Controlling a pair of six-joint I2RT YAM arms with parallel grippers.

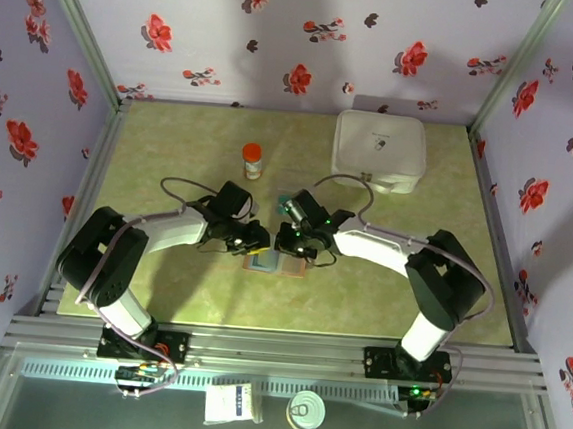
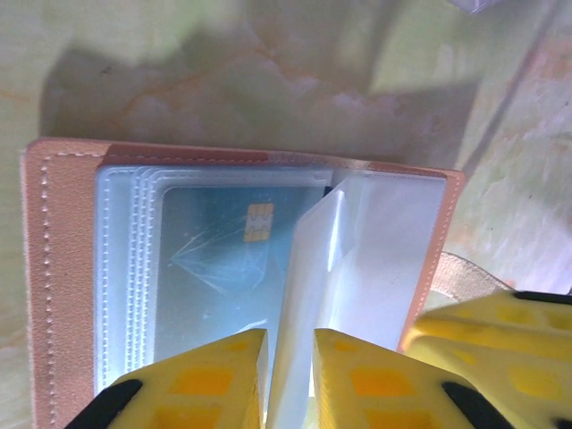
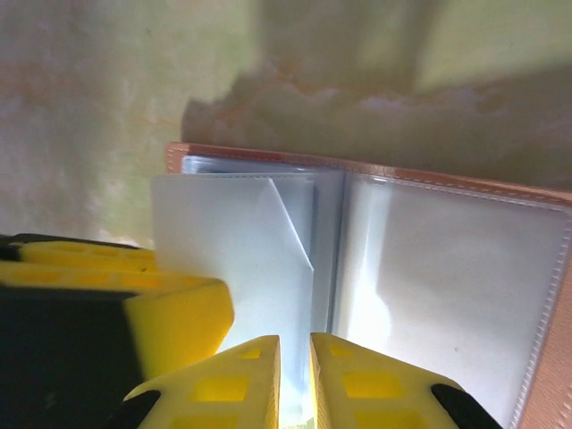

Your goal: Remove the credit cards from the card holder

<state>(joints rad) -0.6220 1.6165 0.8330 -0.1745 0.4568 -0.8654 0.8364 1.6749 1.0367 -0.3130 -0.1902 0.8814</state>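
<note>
Just off near edge of table [image 1: 359,306]: small white box [image 1: 230,402] and round white lid [image 1: 305,410].

Around table centre, slightly to the near side: card holder [image 1: 272,264], open and flat, tan-pink cover down, stack of clear pockets up. Directly over it: left gripper [image 1: 254,240] and right gripper [image 1: 291,241], almost touching each other.

Left wrist view: left gripper [image 2: 288,362] closed to a narrow slit, an upright clear sleeve [image 2: 308,268] loose between yellow fingertips [image 2: 214,375]. In the left-hand pockets, inside its sleeve: teal credit card [image 2: 223,268] with gold chip.

Right wrist view: right gripper [image 3: 295,375] likewise nearly shut, seemingly nipping a clear leaf [image 3: 232,259] by the holder's spine, contact too blurred to be sure. Holder's right page [image 3: 447,286] flat, contents unreadable.

Farther back, left of centre: orange-capped bottle [image 1: 252,160], upright.

Toward far right corner: white rounded case [image 1: 377,150].
</note>
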